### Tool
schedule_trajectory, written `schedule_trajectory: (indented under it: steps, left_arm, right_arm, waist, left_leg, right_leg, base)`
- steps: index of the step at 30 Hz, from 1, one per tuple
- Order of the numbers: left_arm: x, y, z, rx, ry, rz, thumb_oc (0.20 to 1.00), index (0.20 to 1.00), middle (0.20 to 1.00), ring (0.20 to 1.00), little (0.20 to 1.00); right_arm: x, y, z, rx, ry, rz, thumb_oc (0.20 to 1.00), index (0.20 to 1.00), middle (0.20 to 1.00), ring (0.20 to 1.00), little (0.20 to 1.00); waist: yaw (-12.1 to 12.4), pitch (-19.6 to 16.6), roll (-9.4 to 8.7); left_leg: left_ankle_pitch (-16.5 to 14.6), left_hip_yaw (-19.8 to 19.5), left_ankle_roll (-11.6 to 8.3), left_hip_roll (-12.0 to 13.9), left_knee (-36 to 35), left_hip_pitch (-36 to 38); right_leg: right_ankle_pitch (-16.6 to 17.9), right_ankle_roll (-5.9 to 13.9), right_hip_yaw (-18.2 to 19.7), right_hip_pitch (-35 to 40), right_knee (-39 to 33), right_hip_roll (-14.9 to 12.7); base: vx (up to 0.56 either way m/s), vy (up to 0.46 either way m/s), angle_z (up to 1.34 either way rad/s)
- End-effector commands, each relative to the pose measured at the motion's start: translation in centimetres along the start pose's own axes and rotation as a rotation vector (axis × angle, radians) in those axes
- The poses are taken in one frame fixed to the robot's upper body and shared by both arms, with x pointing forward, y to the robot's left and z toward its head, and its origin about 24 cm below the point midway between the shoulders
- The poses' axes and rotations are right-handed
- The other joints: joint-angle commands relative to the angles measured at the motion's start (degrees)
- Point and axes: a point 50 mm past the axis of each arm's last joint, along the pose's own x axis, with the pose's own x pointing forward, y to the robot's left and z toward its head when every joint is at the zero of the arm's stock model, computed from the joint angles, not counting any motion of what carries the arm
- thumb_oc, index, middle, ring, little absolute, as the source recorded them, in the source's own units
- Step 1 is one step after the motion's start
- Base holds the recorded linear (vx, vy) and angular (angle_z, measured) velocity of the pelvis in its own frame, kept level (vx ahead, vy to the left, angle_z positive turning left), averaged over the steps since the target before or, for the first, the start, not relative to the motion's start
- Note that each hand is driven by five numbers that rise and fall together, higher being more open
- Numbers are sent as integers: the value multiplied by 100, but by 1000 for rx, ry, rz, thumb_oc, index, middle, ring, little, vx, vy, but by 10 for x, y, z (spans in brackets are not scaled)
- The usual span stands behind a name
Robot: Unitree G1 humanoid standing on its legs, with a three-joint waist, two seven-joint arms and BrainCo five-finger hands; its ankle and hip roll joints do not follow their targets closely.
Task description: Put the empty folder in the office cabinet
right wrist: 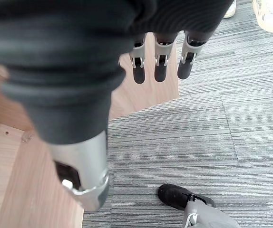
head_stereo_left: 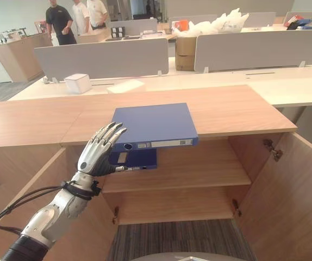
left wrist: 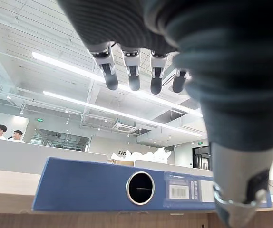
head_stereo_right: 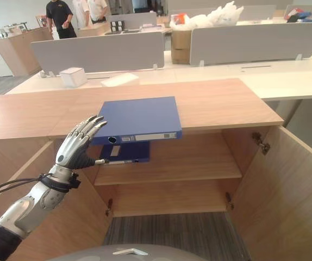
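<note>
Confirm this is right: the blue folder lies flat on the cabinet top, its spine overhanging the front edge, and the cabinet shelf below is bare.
Wrong in one respect: the shelf is not bare. The left eye view shows a second blue folder on it, below the blue folder lying flat on the cabinet top, spine overhanging the front edge.

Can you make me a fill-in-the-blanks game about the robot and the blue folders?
1. The top folder lies flat on top of the ____.
2. Both folders are ____ in colour.
3. The left robot hand has its fingers ____, beside the top folder's spine.
4. The second folder lies on the cabinet's ____.

Missing words: cabinet; blue; straight; shelf
</note>
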Motion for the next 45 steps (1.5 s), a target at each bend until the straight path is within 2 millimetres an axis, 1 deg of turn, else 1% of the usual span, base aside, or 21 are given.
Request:
schedule_trajectory:
  steps: [1,2,9,20,28,34,38,42,45]
  left_arm:
    - [21,32,-15,135,13,131,1000,1000,1000,1000,1000]
    - [23,33,-21,155,42,145,1000,1000,1000,1000,1000]
    - [24,39,-32,191,95,171,1000,1000,1000,1000,1000]
    - [24,30,-39,202,137,148,1000,1000,1000,1000,1000]
    - [32,26,-36,208,111,123,1000,1000,1000,1000,1000]
    - [36,24,-33,205,94,116,1000,1000,1000,1000,1000]
    - [42,22,-26,198,60,105,1000,1000,1000,1000,1000]
    - [45,21,-23,188,46,101,1000,1000,1000,1000,1000]
    - [50,17,-17,167,22,91,1000,1000,1000,1000,1000]
  right_arm:
    - [1,6,27,-58,-64,-1,1000,1000,1000,1000,1000]
    - [1,5,27,-61,-65,-4,1000,1000,1000,1000,1000]
    - [1,3,27,-67,-65,-7,1000,1000,1000,1000,1000]
    - [1,2,27,-76,-70,-13,1000,1000,1000,1000,1000]
    - [1,1,30,-85,-87,-17,1000,1000,1000,1000,1000]
    - [1,2,29,-91,-84,-17,1000,1000,1000,1000,1000]
    - [1,2,26,-95,-77,-15,1000,1000,1000,1000,1000]
    - [1,2,27,-92,-80,-15,1000,1000,1000,1000,1000]
    - [1,2,28,-91,-87,-17,1000,1000,1000,1000,1000]
  waist:
    - [-98,112,-247]
    - [-116,99,-251]
    - [-132,95,-256]
    - [-178,93,-271]
    - [-217,90,-278]
    - [-242,91,-282]
    - [-275,87,-284]
    - [-286,93,-282]
    - [-317,98,-272]
  left_leg:
    - [-828,-174,-101,-67,4,158]
    - [-833,-163,-104,-65,4,168]
    - [-851,-126,-112,-58,4,193]
    - [-862,-78,-121,-41,4,209]
    - [-863,-53,-130,-21,4,205]
    - [-861,-28,-131,-9,4,204]
    - [-866,-8,-133,1,4,207]
    - [-862,2,-136,4,4,205]
    - [-864,19,-137,6,4,212]
  right_leg:
    - [-372,263,50,20,22,-146]
    - [-380,257,57,25,22,-142]
    - [-390,258,91,29,22,-123]
    - [-405,248,148,26,22,-102]
    - [-407,244,187,1,22,-84]
    - [-410,242,202,0,22,-72]
    - [-413,240,215,-4,22,-67]
    - [-414,239,224,-8,22,-65]
    - [-415,239,237,-9,22,-63]
  base:
    - [20,1,-6]
    - [20,1,-4]
    - [2,0,0]
    - [5,-1,-2]
    - [5,-4,-5]
    - [3,-6,-3]
    - [0,0,0]
    - [0,0,0]
    - [0,0,0]
